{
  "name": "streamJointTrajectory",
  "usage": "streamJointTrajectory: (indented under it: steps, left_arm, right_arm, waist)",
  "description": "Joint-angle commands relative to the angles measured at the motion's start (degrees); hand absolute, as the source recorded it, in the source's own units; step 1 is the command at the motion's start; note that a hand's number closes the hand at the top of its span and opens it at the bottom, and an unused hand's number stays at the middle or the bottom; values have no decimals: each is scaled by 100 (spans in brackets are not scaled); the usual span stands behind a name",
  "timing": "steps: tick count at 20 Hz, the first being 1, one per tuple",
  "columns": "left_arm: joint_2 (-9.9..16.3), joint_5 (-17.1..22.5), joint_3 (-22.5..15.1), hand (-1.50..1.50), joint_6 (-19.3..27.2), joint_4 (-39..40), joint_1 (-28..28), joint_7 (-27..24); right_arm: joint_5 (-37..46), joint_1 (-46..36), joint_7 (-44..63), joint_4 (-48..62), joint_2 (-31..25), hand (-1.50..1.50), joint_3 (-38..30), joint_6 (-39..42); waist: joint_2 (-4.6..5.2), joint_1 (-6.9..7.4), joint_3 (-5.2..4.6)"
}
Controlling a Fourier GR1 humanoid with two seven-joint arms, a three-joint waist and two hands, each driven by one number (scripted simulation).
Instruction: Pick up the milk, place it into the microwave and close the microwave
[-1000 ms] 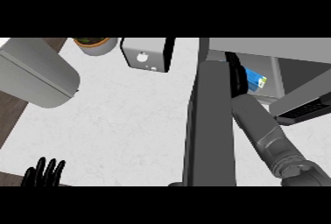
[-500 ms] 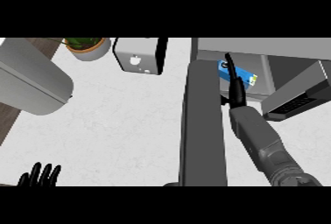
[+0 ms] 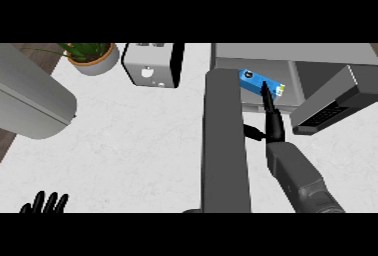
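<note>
The milk (image 3: 255,81), a blue carton, lies inside the open grey microwave (image 3: 295,54) at the upper right. My right hand (image 3: 270,120) reaches into the opening with its fingers straight, the fingertips (image 3: 265,91) at the carton's near edge and the thumb sticking out to the left. The microwave door (image 3: 225,145) stands open as a long dark grey slab running down the middle, just left of my right forearm. My left hand (image 3: 44,205) rests open at the lower left edge, fingers up.
A toaster (image 3: 151,70) and a potted plant (image 3: 92,56) stand at the back of the white counter (image 3: 133,145). A large grey rounded object (image 3: 29,105) fills the left side. A dark vented panel (image 3: 332,105) juts out right of the microwave opening.
My right hand has straightened and slid back off the milk, so the carton now shows inside the microwave. The whole scene has shifted mainly left in view. The left hand stays put.
</note>
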Motion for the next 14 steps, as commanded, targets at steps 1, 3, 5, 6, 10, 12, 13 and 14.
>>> streamJointTrajectory:
  steps: [1,3,5,6,10,12,13,14]
  left_arm:
    - [-5,4,-40,-150,44,-166,155,192]
    - [93,90,34,-150,-49,-160,111,269]
    - [14,-143,-11,-150,-9,130,-47,120]
    - [-12,-283,-140,-150,-129,345,39,-105]
    - [69,-436,-275,-150,-29,52,42,326]
    - [84,-465,-235,-150,-13,87,-11,378]
    - [-133,-753,-599,-150,189,-173,208,399]
    - [-155,-828,-536,-150,34,483,70,-38]
  right_arm:
    - [-23,426,-603,-69,37,-150,-10,431]
    - [-49,546,-700,-35,51,-150,-32,691]
    - [3,495,-498,-14,-84,-150,33,1004]
    - [27,666,-711,-95,-28,-150,81,1150]
    - [137,1001,-751,-227,251,-150,262,1182]
    - [75,1270,-781,-452,-233,-150,253,1750]
    - [76,1445,-880,-402,-274,-150,231,1612]
    - [50,1610,-914,-674,-110,-150,277,1562]
  waist:
    - [-71,-163,-10]
    - [-65,-161,-9]
    - [-79,-190,-13]
    - [-94,-216,-16]
    - [-120,-284,-19]
    - [-137,-337,-22]
    - [-128,-303,-18]
    - [-156,-364,-27]
